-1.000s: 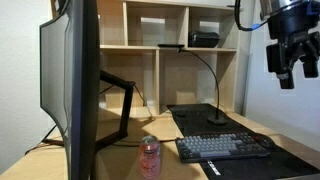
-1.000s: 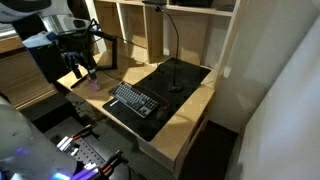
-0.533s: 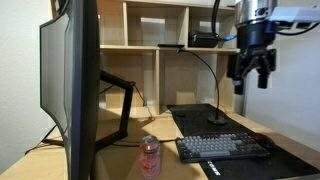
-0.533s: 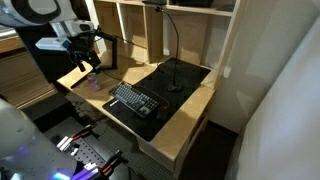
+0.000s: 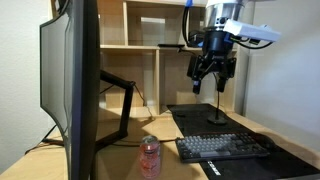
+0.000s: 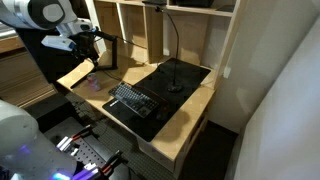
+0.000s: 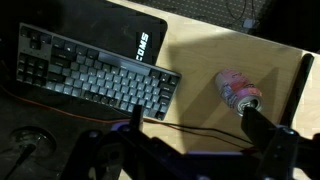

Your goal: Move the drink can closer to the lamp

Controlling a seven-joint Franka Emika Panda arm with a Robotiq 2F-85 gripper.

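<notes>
Claw (image 5: 210, 85) swung deskward — spread, cylindrical drink can (image 5: 150, 157)

Pink-red drink can (image 5: 150, 157), black lamp (image 5: 217, 120), grey-and-black keyboard (image 5: 225, 147), black mat (image 5: 190, 119), pale wooden desk (image 5: 118, 162).

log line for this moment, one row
phase: pre-grasp | gripper: open, empty, high above desk | drink can: upright on desk, untouched, beside keyboard | lamp: base behind keyboard

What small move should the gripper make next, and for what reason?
Probably descend toward the can while centring over it: the gripper hangs high above the desk, open and empty, and the wrist view shows the can off to one side, standing apart from the lamp.
</notes>
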